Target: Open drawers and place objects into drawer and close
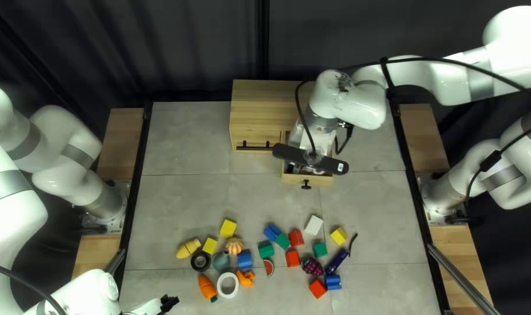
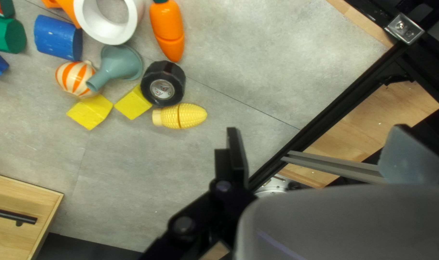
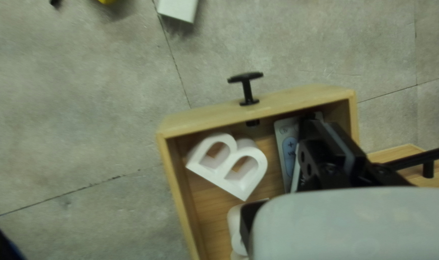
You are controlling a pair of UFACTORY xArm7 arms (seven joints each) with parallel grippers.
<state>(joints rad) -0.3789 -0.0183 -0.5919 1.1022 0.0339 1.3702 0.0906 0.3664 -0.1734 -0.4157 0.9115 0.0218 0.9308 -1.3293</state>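
The work looks to be at the placing stage: the drawer (image 1: 292, 178) stands pulled out toward six o'clock from the wooden cabinet (image 1: 265, 108), and the right gripper (image 3: 284, 175) is down in it, released, its fingers apart with nothing seen caught between them. Taking twelve as straight ahead of that gripper, a white B-shaped piece (image 3: 219, 179) lies inside at ten o'clock, the black knob (image 3: 248, 87) sits at eleven, and a pale packet (image 3: 283, 126) lies close by one finger at twelve. Next, I judge, the arm must rise straight out, minding the side walls, before fetching more or pushing the front closed. The loose toys lie on the table, fanned from five to eight o'clock of the drawer, with the corn (image 1: 188, 248) at eight. The left gripper (image 1: 169, 302) is between seven and eight; whether it is clenched or released I can't tell. The right wrist view lays out the drawer's contents, which the top left view mostly loses under the wrist bar (image 1: 300, 156). The left wrist view shows the funnel (image 2: 120, 65) leaning by the striped toy (image 2: 74, 77), and no drawer interior.
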